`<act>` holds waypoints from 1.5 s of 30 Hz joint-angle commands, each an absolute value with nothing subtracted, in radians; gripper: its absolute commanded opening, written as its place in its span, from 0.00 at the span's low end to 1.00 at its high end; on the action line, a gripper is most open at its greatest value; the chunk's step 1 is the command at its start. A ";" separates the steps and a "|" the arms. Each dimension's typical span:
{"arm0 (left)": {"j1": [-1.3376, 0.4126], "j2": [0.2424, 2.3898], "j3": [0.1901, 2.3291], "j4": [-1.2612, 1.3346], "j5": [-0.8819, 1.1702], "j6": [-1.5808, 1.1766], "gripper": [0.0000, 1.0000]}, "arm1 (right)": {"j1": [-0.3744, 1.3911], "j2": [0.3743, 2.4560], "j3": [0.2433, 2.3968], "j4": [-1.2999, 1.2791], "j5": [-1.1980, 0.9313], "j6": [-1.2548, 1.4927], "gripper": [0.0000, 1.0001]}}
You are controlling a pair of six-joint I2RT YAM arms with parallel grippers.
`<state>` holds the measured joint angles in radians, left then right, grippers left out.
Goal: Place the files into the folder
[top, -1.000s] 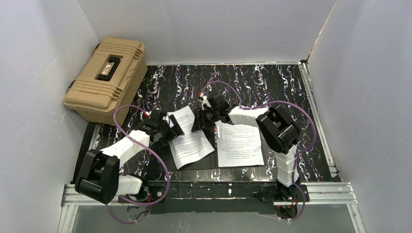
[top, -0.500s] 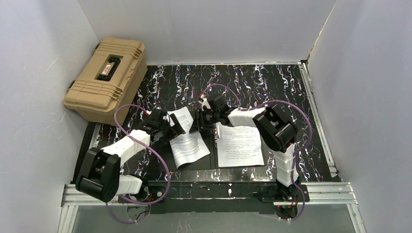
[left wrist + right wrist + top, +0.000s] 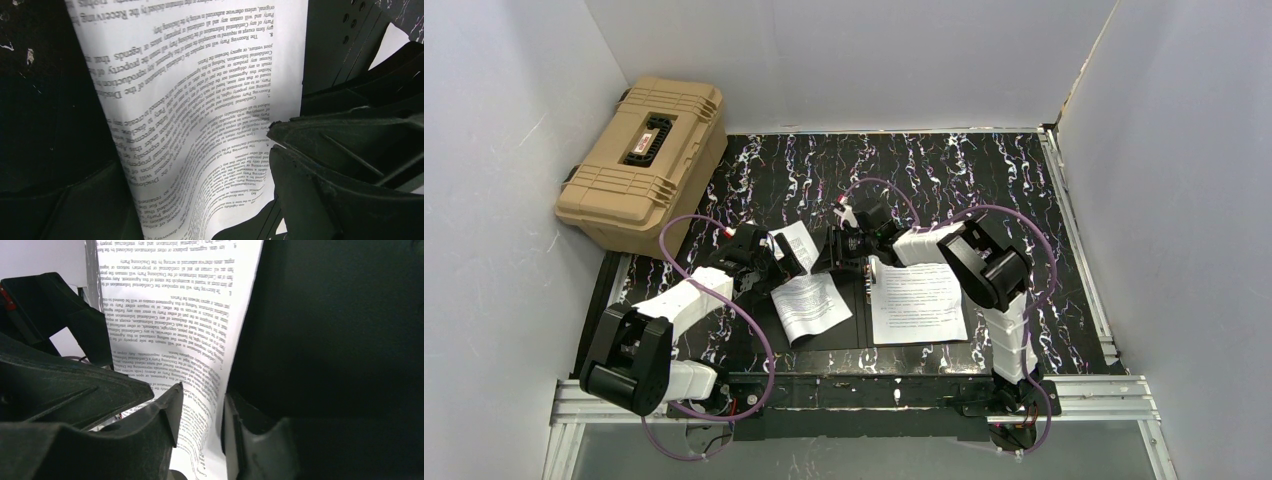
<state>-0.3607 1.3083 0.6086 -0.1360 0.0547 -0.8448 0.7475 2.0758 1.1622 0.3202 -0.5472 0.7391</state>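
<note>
One file sheet (image 3: 809, 300) lies left of centre, its far part raised between the two grippers. My right gripper (image 3: 832, 250) is closing on that raised part; in its wrist view the sheet (image 3: 200, 340) runs through the narrow gap of the gripper (image 3: 200, 405). My left gripper (image 3: 782, 258) is open, and the curved sheet (image 3: 200, 125) fills the space between its fingers (image 3: 320, 175). A second sheet (image 3: 917, 300) lies flat to the right. The open folder (image 3: 864, 325) shows its black inside under the sheets; its punched edge also shows in the left wrist view (image 3: 350, 30).
A tan ribbed hard case (image 3: 644, 160) stands at the back left, partly off the black marbled mat (image 3: 944, 170). White walls close in the left, back and right sides. Purple cables loop over both arms.
My right gripper has moved left with the sheet's raised part, and the sheet's lower end has slid left on the folder. My left gripper has barely moved.
</note>
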 commanded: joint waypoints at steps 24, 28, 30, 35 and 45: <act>-0.355 1.099 0.623 -0.330 0.116 -0.842 0.98 | 0.745 1.801 1.028 0.338 -0.537 0.778 0.01; -0.353 1.044 0.618 -0.312 0.167 -0.849 0.98 | 0.731 1.683 0.986 0.318 -0.538 0.776 0.01; -0.352 1.015 0.610 -0.293 0.196 -0.855 0.98 | 0.719 1.625 0.968 0.302 -0.538 0.776 0.01; -0.350 0.949 0.587 -0.221 0.263 -0.881 0.98 | 0.674 1.483 0.938 0.256 -0.543 0.765 0.01; -0.343 0.873 0.500 0.034 0.422 -0.982 0.98 | 0.645 1.288 0.977 0.141 -0.540 0.762 0.01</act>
